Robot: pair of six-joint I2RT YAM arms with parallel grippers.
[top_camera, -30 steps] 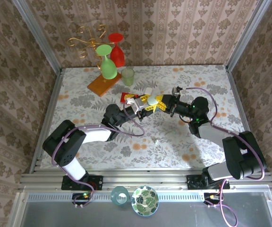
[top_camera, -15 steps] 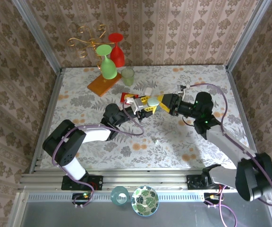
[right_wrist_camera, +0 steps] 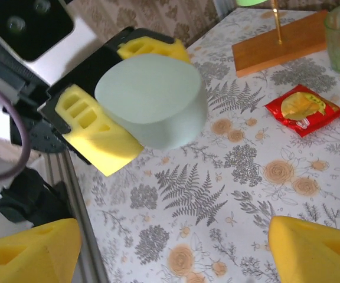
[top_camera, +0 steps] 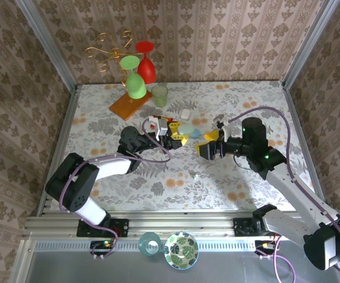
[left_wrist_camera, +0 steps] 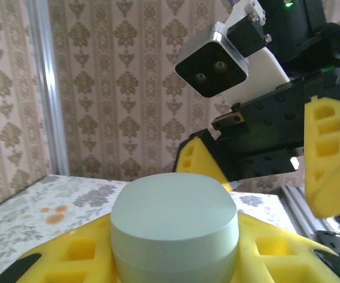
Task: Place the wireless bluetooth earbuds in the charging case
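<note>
1. Right now the left gripper [top_camera: 175, 134] has its yellow fingers [left_wrist_camera: 99, 236] clamped on the charging case [top_camera: 186, 128]. They pinch its two long sides and hold it flat, seemingly clear of the table [top_camera: 176, 177].
2. Facing it, the right gripper [top_camera: 203, 143] stands with its fingers [right_wrist_camera: 34, 250] spread wide and nothing between them. From where I stand there is a gap between them and the case.
3. The case looks shut, with the seam running all round, so no sockets are on show. Its long axis seems to run from the left fingers straight toward the right ones, which puts its free end nearest the right arm.
4. I'd judge the lid has to come up next, and the right arm is the one placed to do it.
5. Further out, a small pale thing [top_camera: 185, 113] lies on the table beyond the case, near a red packet [right_wrist_camera: 303, 109]. It may be the earbuds, but it is too small to say.
</note>
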